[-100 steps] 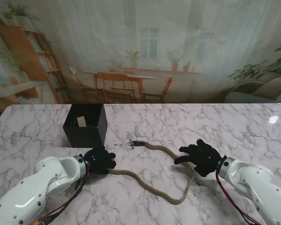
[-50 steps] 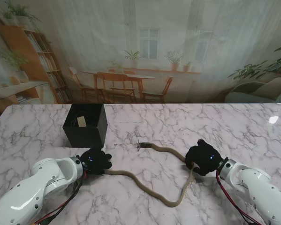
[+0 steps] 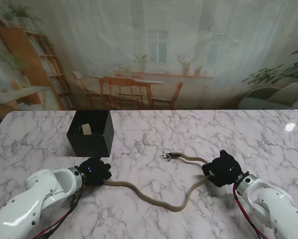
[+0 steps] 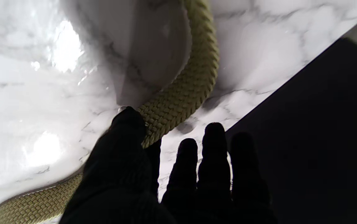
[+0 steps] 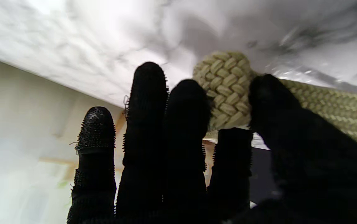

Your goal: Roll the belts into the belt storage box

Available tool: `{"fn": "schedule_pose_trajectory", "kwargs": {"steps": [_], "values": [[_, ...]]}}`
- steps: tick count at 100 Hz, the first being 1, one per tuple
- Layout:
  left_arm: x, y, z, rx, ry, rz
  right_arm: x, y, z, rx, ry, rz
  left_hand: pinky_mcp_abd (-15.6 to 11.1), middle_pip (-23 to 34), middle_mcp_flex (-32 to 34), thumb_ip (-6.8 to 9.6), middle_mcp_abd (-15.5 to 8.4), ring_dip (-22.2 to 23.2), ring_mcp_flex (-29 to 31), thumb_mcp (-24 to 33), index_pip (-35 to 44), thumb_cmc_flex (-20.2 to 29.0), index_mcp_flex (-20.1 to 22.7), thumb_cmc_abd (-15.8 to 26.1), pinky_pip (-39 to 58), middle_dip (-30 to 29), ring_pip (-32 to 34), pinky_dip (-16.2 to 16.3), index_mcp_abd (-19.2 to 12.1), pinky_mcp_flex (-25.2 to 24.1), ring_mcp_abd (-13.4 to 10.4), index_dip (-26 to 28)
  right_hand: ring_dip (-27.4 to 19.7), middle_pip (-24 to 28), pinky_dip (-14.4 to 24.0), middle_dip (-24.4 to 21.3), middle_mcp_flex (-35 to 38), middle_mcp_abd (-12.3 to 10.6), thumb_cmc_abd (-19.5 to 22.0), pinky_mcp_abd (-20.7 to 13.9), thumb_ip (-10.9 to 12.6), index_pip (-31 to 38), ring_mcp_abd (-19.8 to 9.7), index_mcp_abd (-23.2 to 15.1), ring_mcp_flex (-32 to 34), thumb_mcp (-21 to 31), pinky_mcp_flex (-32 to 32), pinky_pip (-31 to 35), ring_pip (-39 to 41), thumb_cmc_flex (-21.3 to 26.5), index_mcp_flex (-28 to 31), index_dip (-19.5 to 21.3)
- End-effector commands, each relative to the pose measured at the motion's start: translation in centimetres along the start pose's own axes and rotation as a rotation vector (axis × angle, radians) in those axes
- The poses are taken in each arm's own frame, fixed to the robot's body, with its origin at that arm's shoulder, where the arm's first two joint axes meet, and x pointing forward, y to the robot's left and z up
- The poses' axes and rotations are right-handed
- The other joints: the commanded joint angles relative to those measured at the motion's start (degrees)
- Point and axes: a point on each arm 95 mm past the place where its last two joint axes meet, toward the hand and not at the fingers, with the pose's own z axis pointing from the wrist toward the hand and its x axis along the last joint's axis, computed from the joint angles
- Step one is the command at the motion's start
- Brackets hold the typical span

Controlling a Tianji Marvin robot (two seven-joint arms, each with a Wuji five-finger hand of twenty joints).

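Between our left hand's (image 3: pixel 93 171) fingers (image 4: pixel 128 130) and our right hand's (image 3: pixel 223 168), the left part open, the right closing on it, the braided tan fabric belt (image 3: pixel 153 198) sags across the white marble table (image 3: pixel 149 134).

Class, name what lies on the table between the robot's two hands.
In the stand view, the woven belt sags across bare marble between left hand and right hand.

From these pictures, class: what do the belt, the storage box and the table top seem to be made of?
Belt: braided fabric cord, matte olive-tan; the plaited weave shows clearly. It ends in a small, probably metal, buckle.
Belt storage box: matte black, stiff walls; card or plastic, cannot tell.
Table top: white grey-veined marble or marble-look, glossy with glare.
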Motion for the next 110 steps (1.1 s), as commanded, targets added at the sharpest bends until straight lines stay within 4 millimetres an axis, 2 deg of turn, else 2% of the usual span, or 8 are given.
{"fn": "schedule_pose_trajectory", "kwargs": {"steps": [1, 21, 32, 37, 40, 46, 92, 110], "values": [[0.0, 0.7, -0.5, -0.024, -0.012, 0.003, 1.9, -0.2, -0.8, -0.003, -0.035, -0.011, 0.2, 0.7, 1.5, -0.5, -0.2, 0.8, 1.0, 2.1, 1.5, 2.2, 2.6, -1.5, 1.7, 0.6, 1.3, 0.4, 1.2, 0.1, 0.0, 0.8, 2.2, 8.0, 1.2, 2.0, 3.8, 1.6, 2.3, 2.4, 2.9, 2.4, -0.8, 1.9, 4.7, 1.5, 1.7, 2.5, 5.9, 4.4, 1.0, -1.4], [-0.8, 1.6, -1.7, -0.048, -0.067, 0.025, 3.8, 0.7, -2.2, 0.08, -0.184, -0.023, 0.2, 0.7, 2.1, -0.54, -0.4, 0.8, 1.2, 2.3, 1.4, 2.2, 2.8, -1.6, 1.8, 0.7, 1.2, 0.4, 1.4, 0.2, -0.1, 0.9, 0.9, 12.4, 1.2, -0.2, 3.9, 2.3, 4.4, 2.3, 2.8, 0.9, 0.7, 10.1, 4.6, -0.1, 4.0, 5.2, 12.1, 3.6, 3.9, -5.2], [-1.2, 2.4, -2.6, -0.067, -0.107, 0.037, 4.8, 0.7, -2.6, 0.177, -0.187, 0.018, 0.1, 0.8, 2.3, -0.57, -0.6, 0.8, 1.4, 2.3, 1.2, 2.2, 2.9, -1.7, 1.8, 0.8, 1.2, 0.4, 1.4, 0.3, -0.1, 0.9, -2.3, 6.5, 0.6, -5.3, 3.9, 3.0, 8.1, 2.5, 3.2, -1.4, 1.8, 13.2, 4.3, -3.5, 2.6, 5.1, 8.0, -0.9, 4.9, -6.4], [-1.3, 2.8, -3.0, -0.076, -0.125, 0.04, 5.3, 0.7, -2.6, 0.227, -0.172, 0.053, 0.2, 0.7, 2.4, -0.58, -0.6, 0.8, 1.3, 2.4, 1.2, 2.1, 2.9, -1.6, 1.8, 0.8, 1.2, 0.4, 1.3, 0.3, 0.0, 1.0, -3.3, 0.7, 0.7, -8.0, 3.8, 3.8, 12.1, 2.7, 5.8, -10.9, 2.9, 15.2, 3.7, -5.7, 1.0, 4.5, 2.8, -6.2, 5.6, -1.1], [-1.4, 3.0, -3.3, -0.081, -0.135, 0.042, 5.5, 0.6, -2.6, 0.249, -0.152, 0.068, 0.2, 0.7, 2.4, -0.59, -0.7, 0.8, 1.4, 2.4, 1.1, 2.1, 2.9, -1.6, 1.7, 0.8, 1.1, 0.4, 1.2, 0.3, 0.0, 1.0, -2.6, -4.2, 1.1, -8.8, 3.7, 3.7, 14.6, 2.3, 9.4, -17.2, 2.9, 14.6, 2.3, -7.5, 0.1, 4.2, -0.4, -9.9, 5.1, 5.4], [-1.6, 3.5, -3.7, -0.091, -0.153, 0.045, 5.9, 0.7, -2.6, 0.274, -0.124, 0.076, 0.2, 0.7, 2.5, -0.61, -0.7, 0.8, 1.4, 2.4, 1.0, 2.1, 2.9, -1.7, 1.7, 0.8, 1.1, 0.3, 1.2, 0.2, 0.0, 1.0, -2.4, -8.9, 1.5, -9.0, 1.6, 3.4, 17.2, 2.0, 10.4, -20.3, 3.1, 13.2, -0.3, -11.5, -1.3, 3.9, -3.3, -12.5, 2.6, 8.4], [-2.7, 5.0, -5.3, -0.112, -0.244, 0.065, 3.2, 4.8, -4.0, 0.033, -0.119, 0.03, 0.3, 0.5, 2.6, -0.67, -1.1, 0.7, 1.2, 2.2, 0.5, 1.9, 2.9, -1.5, 1.4, 1.0, 0.7, 0.3, 0.4, 0.0, 0.0, 1.1, -2.1, -13.1, 2.4, -7.6, -5.3, 3.3, 19.4, 1.9, 11.3, -23.9, 4.0, 8.8, -4.8, -16.0, -3.4, 3.2, -6.1, -11.5, -6.5, 8.7], [-2.8, 4.9, -5.1, -0.095, -0.244, 0.054, 1.0, 4.9, -3.8, 0.056, -0.149, -0.065, 0.3, 0.7, 2.8, -0.66, -1.4, 0.8, 1.3, 2.2, 0.4, 1.9, 2.9, -1.5, 1.5, 1.1, 0.8, 0.3, 0.5, 0.0, -0.2, 1.3, -4.4, -19.1, 2.7, -7.0, -24.7, 4.2, 19.3, 1.9, 11.7, -27.0, 3.7, 7.5, -14.6, -15.3, -7.9, 0.1, -13.1, -11.2, -18.7, 8.7]]}}
